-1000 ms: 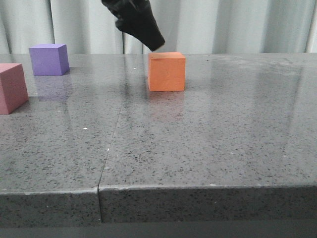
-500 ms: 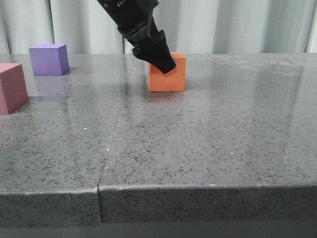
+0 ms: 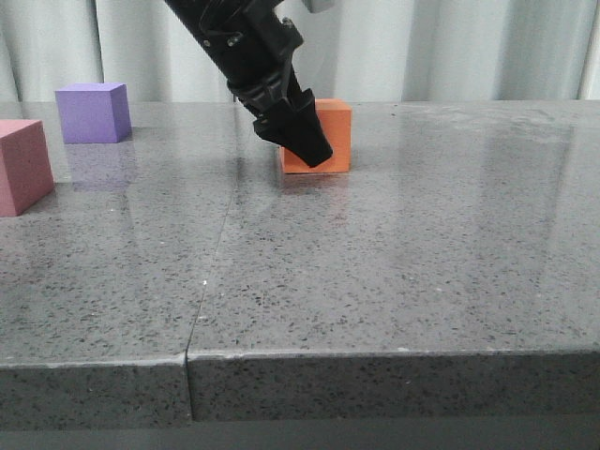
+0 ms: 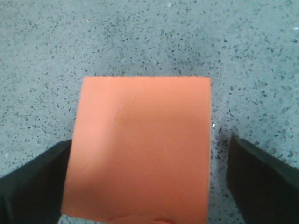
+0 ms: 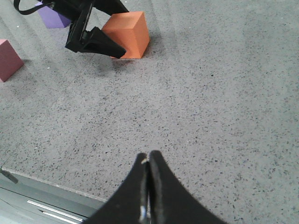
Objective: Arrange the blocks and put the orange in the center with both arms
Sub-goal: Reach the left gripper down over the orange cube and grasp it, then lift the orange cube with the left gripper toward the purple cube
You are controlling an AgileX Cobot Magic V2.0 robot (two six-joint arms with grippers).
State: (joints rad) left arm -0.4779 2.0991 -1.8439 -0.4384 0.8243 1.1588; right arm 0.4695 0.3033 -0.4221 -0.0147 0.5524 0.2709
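Left wrist view: left end effector [image 4: 145,186] is straddling the orange matte foam cube [image 4: 140,144], fingers [image 4: 32,186] apart, unclamped. Grasp step; next, closing squarely. Cube is resting on the grey speckled stone surface [image 4: 149,37], right of the purple matte foam cube [image 3: 92,112].

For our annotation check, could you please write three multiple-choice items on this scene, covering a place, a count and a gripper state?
1. Where is the left gripper?
A. Over the purple cube
B. Straddling the orange cube
C. Off the table

2. How many cubes are on the table?
A. Two
B. Three
C. Four

3. What state is the right gripper in?
A. Shut, empty
B. Wide open
C. Holding the pink cube

Answers:
1 B: the left wrist view shows a finger on each side of the orange cube.
2 B: purple cube, pink cube and orange.
3 A: its fingertips meet with nothing between.
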